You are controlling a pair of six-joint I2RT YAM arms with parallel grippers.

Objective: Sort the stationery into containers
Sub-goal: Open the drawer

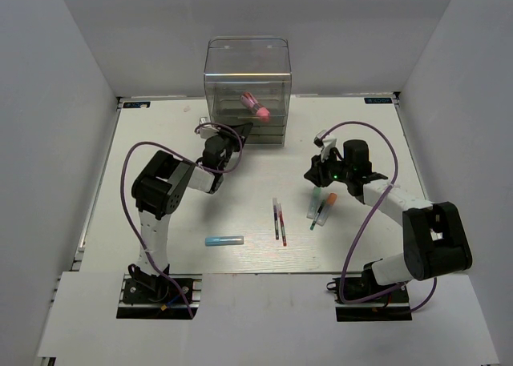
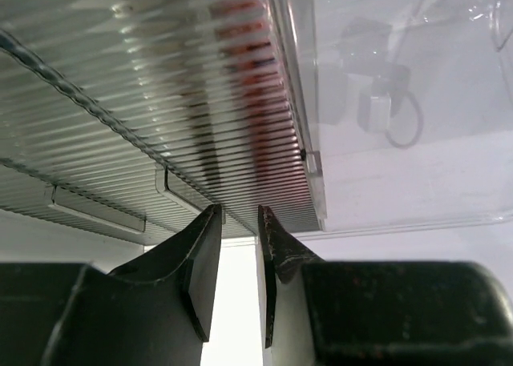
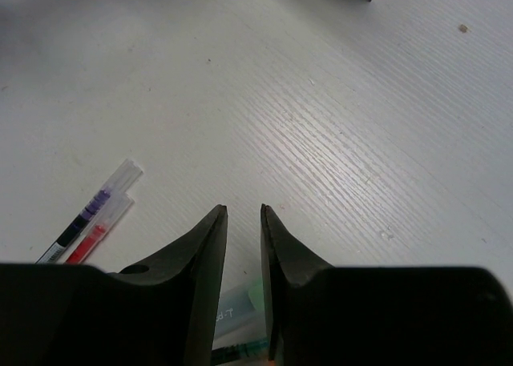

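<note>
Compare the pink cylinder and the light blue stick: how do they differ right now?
The pink cylinder sits inside the clear organiser, tilted; the light blue stick lies flat on the table, still outside. The cylinder looks stubby and thick, the stick longer and slimmer. Neither is held by a tool.

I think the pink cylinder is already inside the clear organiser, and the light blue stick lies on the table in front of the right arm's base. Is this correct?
One detail is wrong. The pink cylinder is indeed inside the clear organiser, but the light blue stick lies on the table nearer the left arm's base, not the right arm's. The top external view shows this.
</note>
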